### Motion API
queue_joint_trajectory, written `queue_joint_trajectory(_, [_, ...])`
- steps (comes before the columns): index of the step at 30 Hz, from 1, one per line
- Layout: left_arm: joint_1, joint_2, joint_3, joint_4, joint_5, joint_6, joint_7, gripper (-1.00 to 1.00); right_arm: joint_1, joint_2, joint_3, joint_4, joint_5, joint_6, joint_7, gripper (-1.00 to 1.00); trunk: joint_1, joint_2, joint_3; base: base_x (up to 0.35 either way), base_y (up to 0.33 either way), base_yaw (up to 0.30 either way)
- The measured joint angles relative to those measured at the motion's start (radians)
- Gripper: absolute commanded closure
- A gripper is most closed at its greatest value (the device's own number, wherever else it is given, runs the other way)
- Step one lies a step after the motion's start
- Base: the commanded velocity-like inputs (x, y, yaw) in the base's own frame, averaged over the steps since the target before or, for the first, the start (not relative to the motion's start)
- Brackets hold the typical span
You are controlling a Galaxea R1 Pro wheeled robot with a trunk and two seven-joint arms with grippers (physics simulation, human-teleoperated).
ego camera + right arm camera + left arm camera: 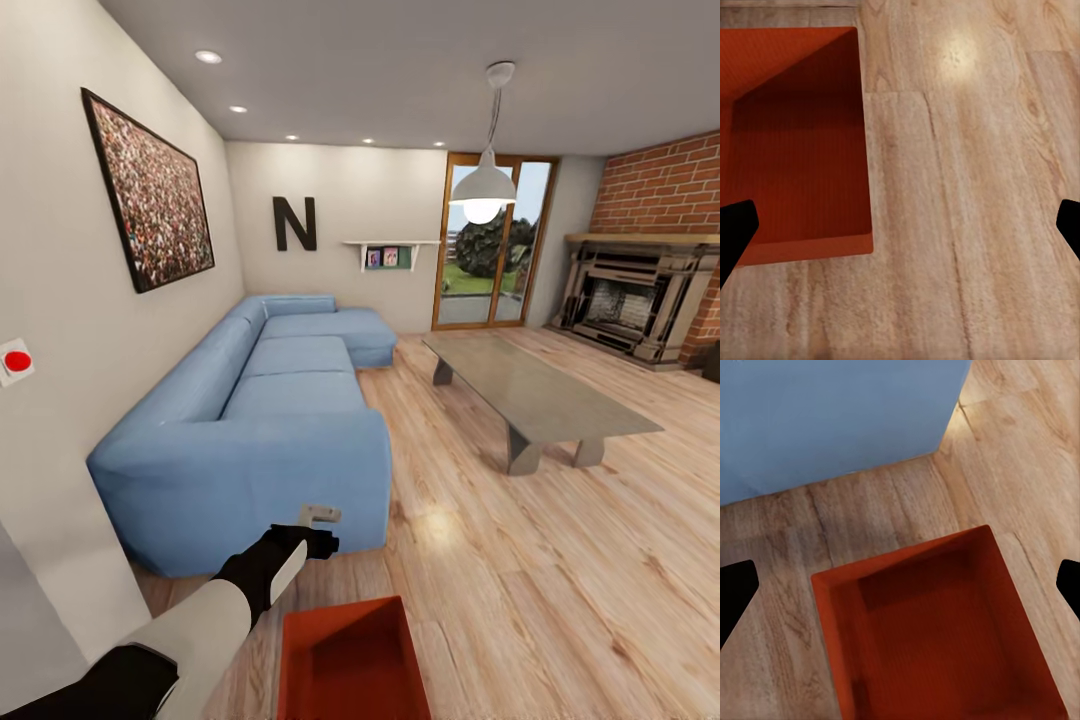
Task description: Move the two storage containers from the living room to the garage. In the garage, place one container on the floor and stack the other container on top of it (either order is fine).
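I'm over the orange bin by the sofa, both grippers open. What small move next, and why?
Probably lower the left gripper toward the storage container, lining its fingers up with a wall. The container sits empty on the wood floor beside the blue sofa, nothing is grasped yet, and the right gripper hangs past its edge.

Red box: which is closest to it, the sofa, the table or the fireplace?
The blue sofa: its end stands close by the box. The grey table and the brick fireplace are farther across the room.

An orange-red container (945, 637) sits on wood planks (787, 547) near the blue sofa (832, 420).
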Motion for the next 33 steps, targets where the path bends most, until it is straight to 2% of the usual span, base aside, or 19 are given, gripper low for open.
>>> queue_joint_trajectory(2, [0.0,0.0,0.0,0.003,0.0,-0.012,0.0,-1.0,0.0,0.0,0.0,0.0,0.0,0.0,0.0,-1.0,0.0,0.0,-0.003,0.0,0.0,0.0])
queue_joint_trajectory(6, [0.0,0.0,0.001,0.032,-0.001,-0.081,0.001,-1.0,0.0,0.0,-0.001,0.0,-0.001,0.0,0.0,-1.0,0.0,0.0,-0.01,0.0,0.0,0.0])
queue_joint_trajectory(9, [0.0,0.0,0.001,0.04,-0.002,-0.1,0.001,-1.0,0.0,0.0,-0.002,0.0,-0.001,0.0,0.0,-1.0,0.0,0.0,-0.015,0.0,0.0,0.0])
queue_joint_trajectory(24, [0.0,0.0,0.001,0.043,-0.001,-0.105,0.001,-1.0,0.0,0.0,-0.002,0.0,-0.002,0.0,0.0,-1.0,0.0,0.0,-0.039,0.03,0.0,0.0])
queue_joint_trajectory(33, [0.0,0.0,0.0,0.043,-0.001,-0.103,0.001,-1.0,0.0,0.0,-0.002,0.0,-0.001,0.0,0.0,-1.0,-0.001,0.0,-0.053,0.277,-0.038,0.0])
